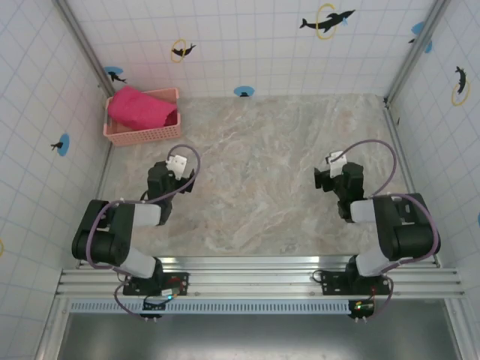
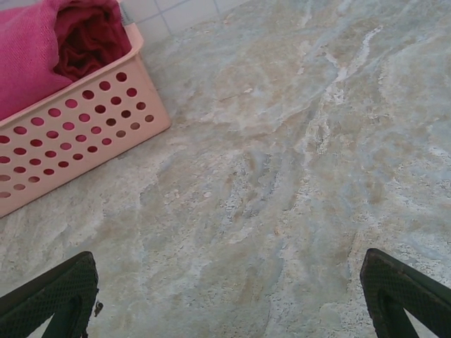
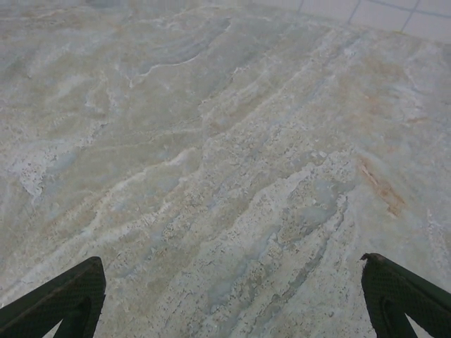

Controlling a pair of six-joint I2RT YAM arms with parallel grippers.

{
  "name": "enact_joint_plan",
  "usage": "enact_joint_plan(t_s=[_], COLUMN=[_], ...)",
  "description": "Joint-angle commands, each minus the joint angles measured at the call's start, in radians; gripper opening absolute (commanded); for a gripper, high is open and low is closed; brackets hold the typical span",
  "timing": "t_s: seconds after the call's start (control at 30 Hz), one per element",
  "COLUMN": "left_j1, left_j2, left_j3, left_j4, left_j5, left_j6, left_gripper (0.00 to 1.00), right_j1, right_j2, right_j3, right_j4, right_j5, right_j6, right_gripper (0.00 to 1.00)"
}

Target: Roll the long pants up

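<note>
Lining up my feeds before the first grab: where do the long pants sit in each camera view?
Top external: long pants bunched in the pink basket, far-left corner of the marble tabletop.
Left wrist: long pants at top left, heaped inside the basket.
Right wrist: looks across the marble tabletop toward wall tiles at top right.
Shared landmark: the veined marble tabletop.
</note>
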Motion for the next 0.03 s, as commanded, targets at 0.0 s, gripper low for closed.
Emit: enact_joint_plan(t_s=[0.0], left_j1=[0.006], left_j2=[0.005], left_j3=[0.021], left_j4=[0.021], left_j5=[0.013], left_j6=[0.027], left_gripper=[0.97], right_j1=[0.006], right_j2=[-0.015], right_j3=[0.017], right_j4=[0.047], right_j5=[0.031], right_j6=[-0.004], right_gripper=[0.96])
